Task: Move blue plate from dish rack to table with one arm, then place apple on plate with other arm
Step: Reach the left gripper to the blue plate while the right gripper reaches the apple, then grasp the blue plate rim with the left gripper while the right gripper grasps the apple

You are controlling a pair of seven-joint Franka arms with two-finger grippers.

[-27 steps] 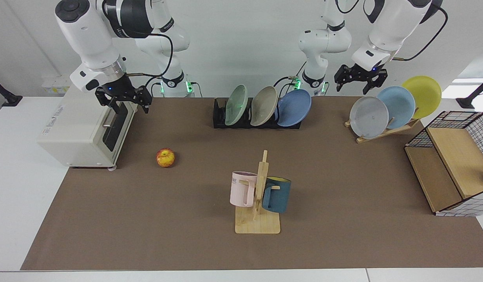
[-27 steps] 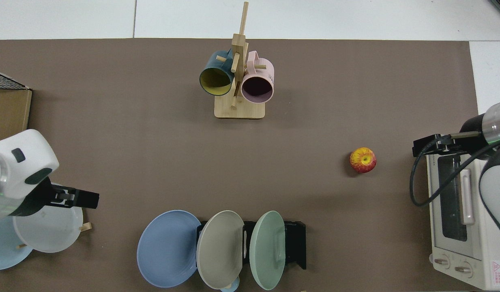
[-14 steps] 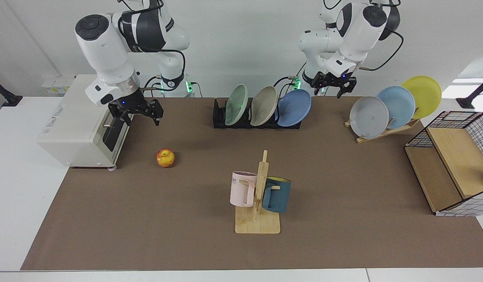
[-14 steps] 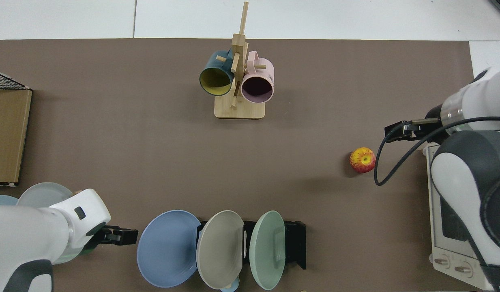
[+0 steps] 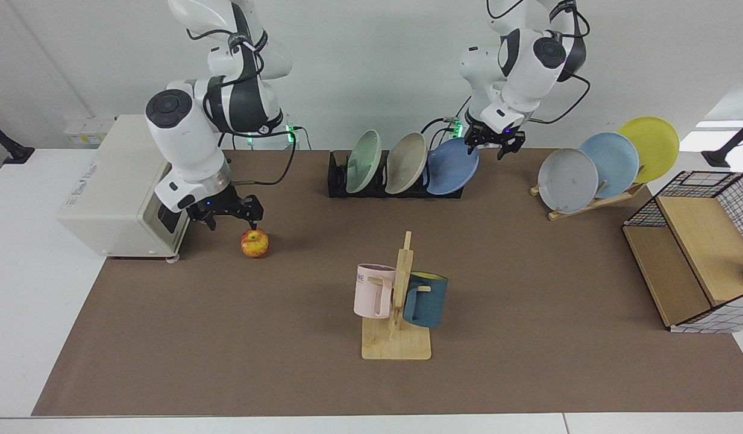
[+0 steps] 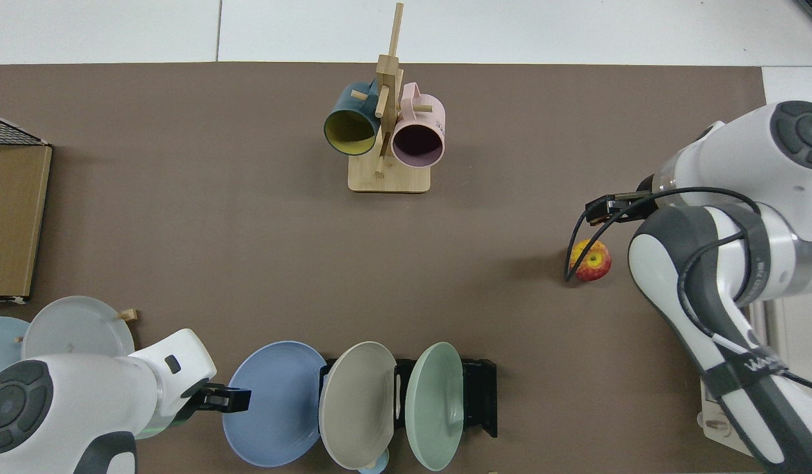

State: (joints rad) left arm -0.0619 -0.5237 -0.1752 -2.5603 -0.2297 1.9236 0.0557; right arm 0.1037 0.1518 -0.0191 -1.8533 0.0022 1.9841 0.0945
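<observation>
The blue plate [image 5: 452,167] [image 6: 274,403] leans in the end slot of the black dish rack [image 5: 338,181] [image 6: 479,398]. My left gripper [image 5: 489,149] [image 6: 238,399] is open at the plate's outer rim, just beside it; contact cannot be told. The apple [image 5: 254,243] [image 6: 590,261] lies on the brown table mat [image 5: 528,271] near the oven. My right gripper [image 5: 234,223] [image 6: 593,212] hangs open just above and behind the apple, holding nothing.
A beige plate [image 5: 405,163] and a green plate [image 5: 364,161] share the rack. A toaster oven [image 5: 112,193] stands beside the apple. A mug tree [image 5: 398,301] is mid-table. A wooden stand [image 5: 588,202] with three plates and a wire basket [image 5: 696,253] are further along.
Both arms came down. The right gripper moved from over the oven to just above the apple. The left gripper travelled from above the wooden plate stand to the blue plate's rim.
</observation>
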